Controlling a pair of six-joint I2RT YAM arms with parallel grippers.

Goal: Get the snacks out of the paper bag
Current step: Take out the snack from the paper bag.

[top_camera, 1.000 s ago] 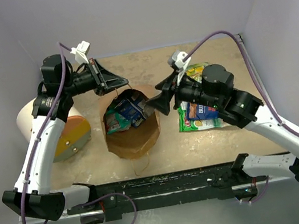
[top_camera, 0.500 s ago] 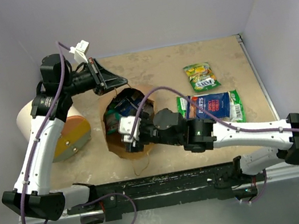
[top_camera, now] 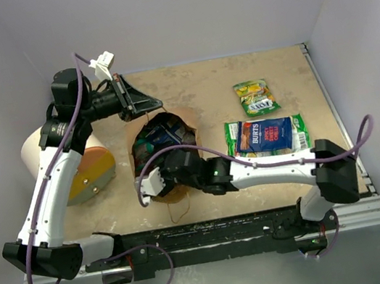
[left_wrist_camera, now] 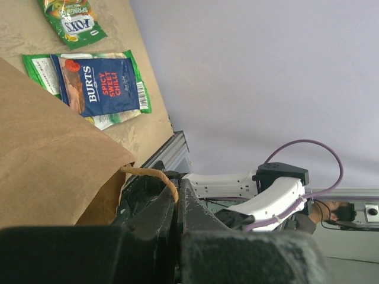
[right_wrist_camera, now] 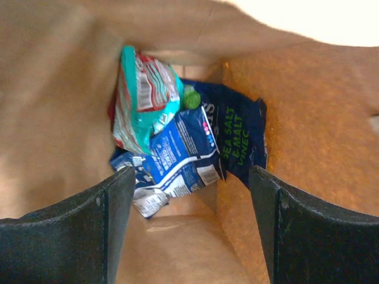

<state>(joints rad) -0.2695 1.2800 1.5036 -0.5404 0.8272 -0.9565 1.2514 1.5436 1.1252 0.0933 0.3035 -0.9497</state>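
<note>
1. Left gripper: jaws clamped together on the thin twisted paper loop handle of the brown kraft paper bag. It holds the handle up at the bag's far rim.
2. Bag stands on the beige counter, mouth up, between the two arms.
3. Right gripper: jaws wide apart, gripping nothing. It is pointing into the bag mouth, more level than down.
4. Snacks in the bag, below and ahead of the right gripper:
   - teal packet with red-pink print, upright against the left wall
   - blue-and-white packet, lying between the jaw tips in the wrist view
   - dark blue packet with green lettering, against the right wall
5. No contact visible between the fingers and any packet.
6. Out on the counter, right of the bag: dark blue green-edged packet; green-yellow packet just beyond it.
</note>
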